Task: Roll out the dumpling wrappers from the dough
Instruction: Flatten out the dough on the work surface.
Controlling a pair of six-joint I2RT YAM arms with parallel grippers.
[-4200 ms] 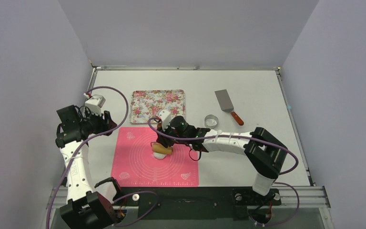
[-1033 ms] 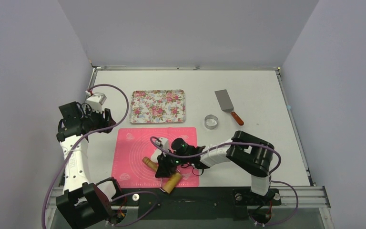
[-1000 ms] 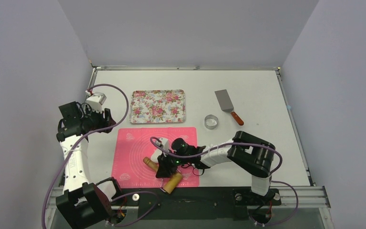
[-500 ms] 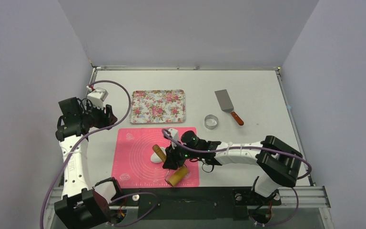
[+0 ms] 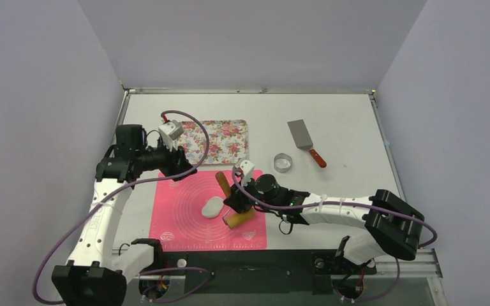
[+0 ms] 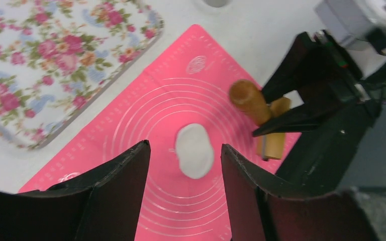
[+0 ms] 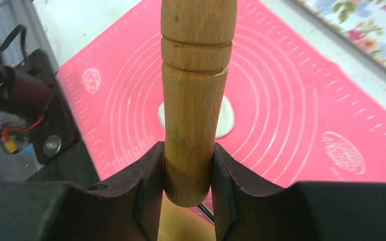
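- Right gripper (image 7: 187, 173): closed on the pin (image 7: 193, 100), one finger on each side of the wooden handle, close to one end.
- Pin: held over the right part of the mat (image 5: 185, 223). In the top view it runs from far-left to near-right. The left wrist view shows it tilted, with its rounded handle end raised. The views do not show whether its lower end touches the mat.
- Left gripper (image 6: 185, 146): jaws wide apart, nothing between them. It hangs above the far left part of the mat, near the tray's near edge, and its camera looks down on the dough.
- Wrapper (image 5: 214, 206): one white, flat, oval piece of dough. It lies on the mat, inside the printed circles, slightly right of the mat's centre. It is just left of the pin and apart from it in the top view. Neither gripper touches it.
- Tray (image 5: 230, 137): floral pattern, on the table (image 5: 344, 108) just beyond the mat's far edge.
- Cutter (image 5: 283, 162): metal ring, on the table right of the tray, beyond the mat's far right corner.
- Spatula (image 5: 303, 137): on the table, beyond the cutter and slightly to its right, blade pointing far-left.
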